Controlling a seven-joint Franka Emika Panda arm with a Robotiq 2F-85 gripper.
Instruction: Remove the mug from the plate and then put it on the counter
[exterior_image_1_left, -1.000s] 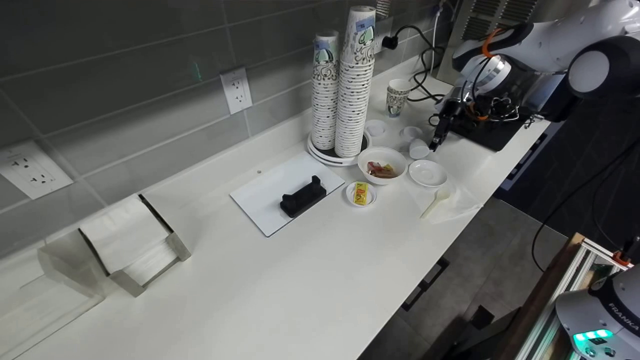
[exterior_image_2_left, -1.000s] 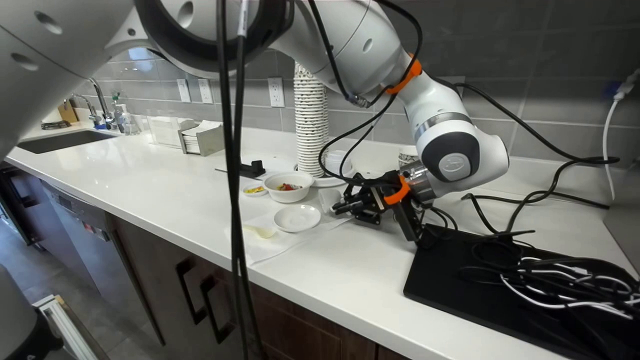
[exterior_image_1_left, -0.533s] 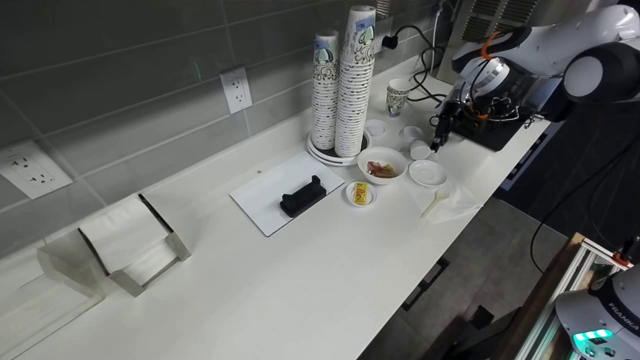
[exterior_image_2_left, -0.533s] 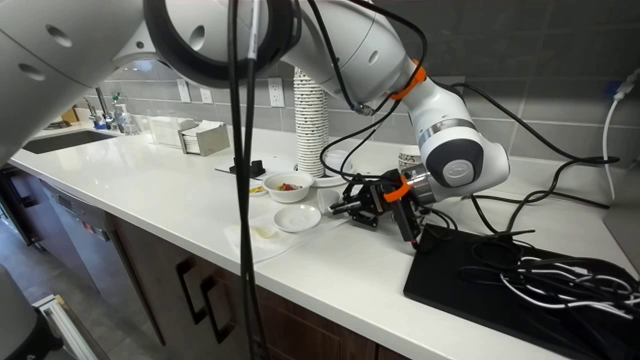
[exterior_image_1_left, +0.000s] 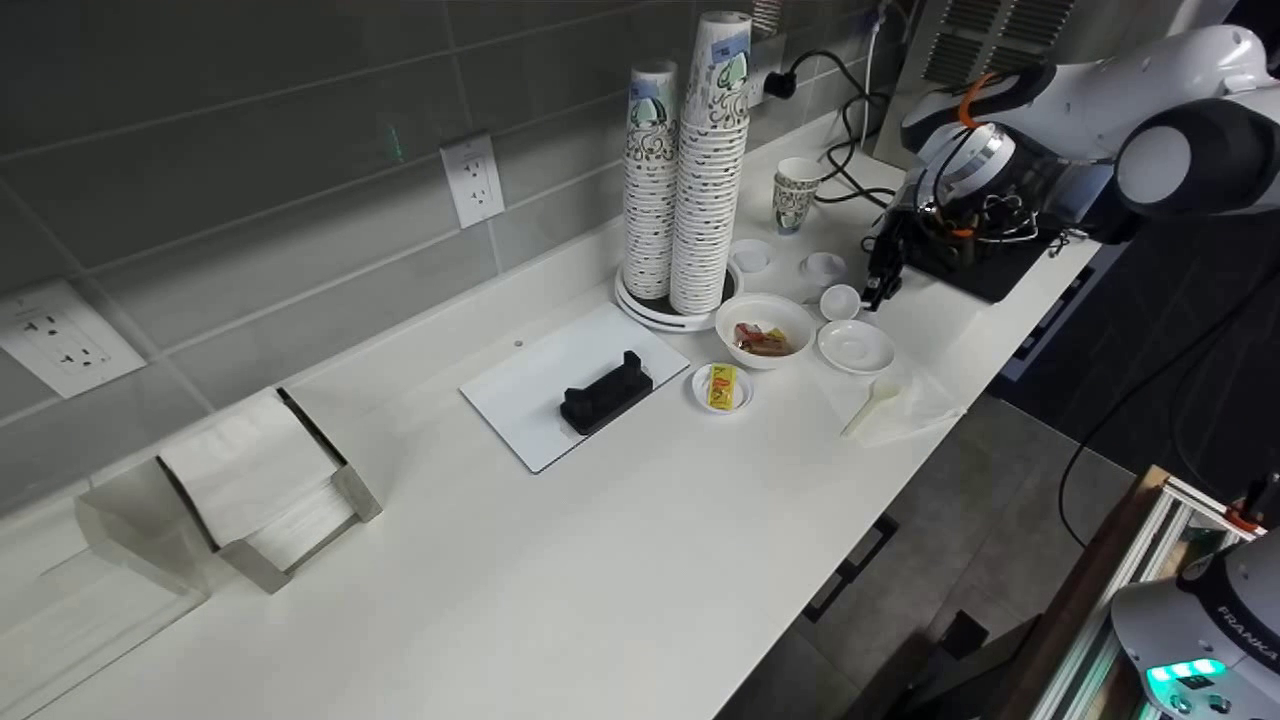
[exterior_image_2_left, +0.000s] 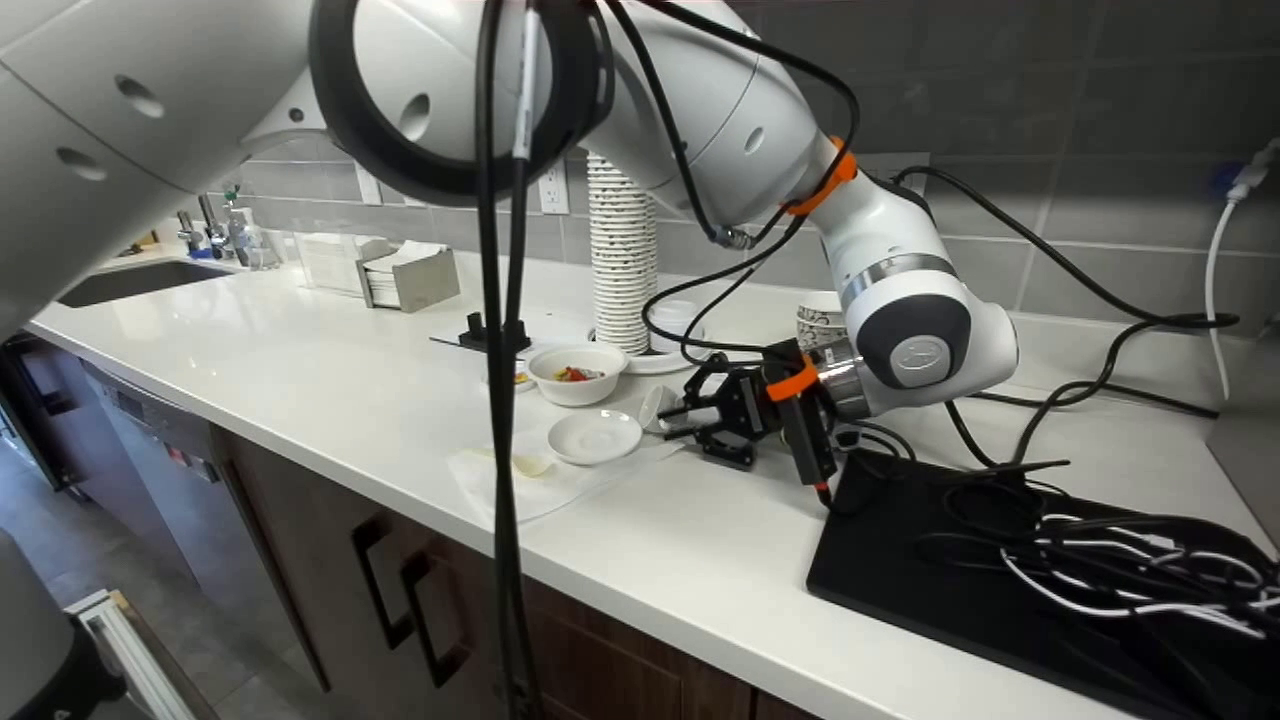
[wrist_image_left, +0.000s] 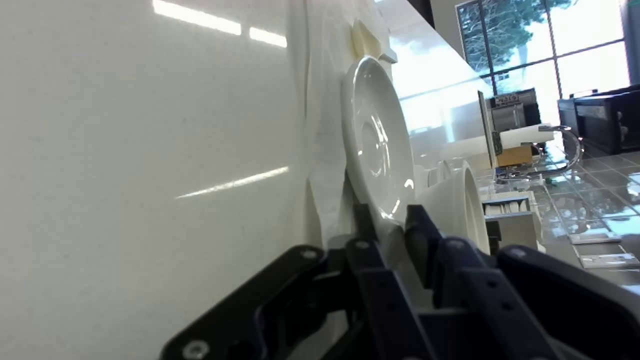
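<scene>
In an exterior view, a white robot arm (exterior_image_2_left: 715, 110) bent down over a long, smooth white bench (exterior_image_2_left: 660, 570). Its black tool (exterior_image_2_left: 666, 425) stood unclenched, the two fingers a little apart and pointing at the mug (exterior_image_2_left: 656, 402), small and plain white. The mug was off the small round plate (exterior_image_2_left: 594, 437), on the bench just beside its rim. One finger overlapped the mug from this angle; I could not tell whether they touched. To the right of the tool lay a flat black panel (exterior_image_2_left: 930, 610) heaped with tangled cables (exterior_image_2_left: 1090, 555).

In an exterior view, the mug leaned over with its round mouth turned toward me; whether it lay fully on its side I could not make out. Near it stood a white bowl (exterior_image_1_left: 793, 322) of wrapped packets (exterior_image_1_left: 762, 342), a small dish (exterior_image_1_left: 744, 390) with a yellow packet (exterior_image_1_left: 721, 386), and two tall stacks of patterned paper cups (exterior_image_1_left: 703, 200). A pale spoon (exterior_image_1_left: 872, 404) rested on thin white paper (exterior_image_1_left: 915, 412). Farther along the bench, a flat white board (exterior_image_1_left: 530, 410) bore a black stand (exterior_image_1_left: 607, 396), and a metal holder (exterior_image_1_left: 355, 492) was filled with napkins (exterior_image_1_left: 250, 460).

In the wrist view, blurred dark fingertips (wrist_image_left: 421, 230) showed at the bottom, the gap between them framing the plate's near edge. The spoon lay beyond it.
</scene>
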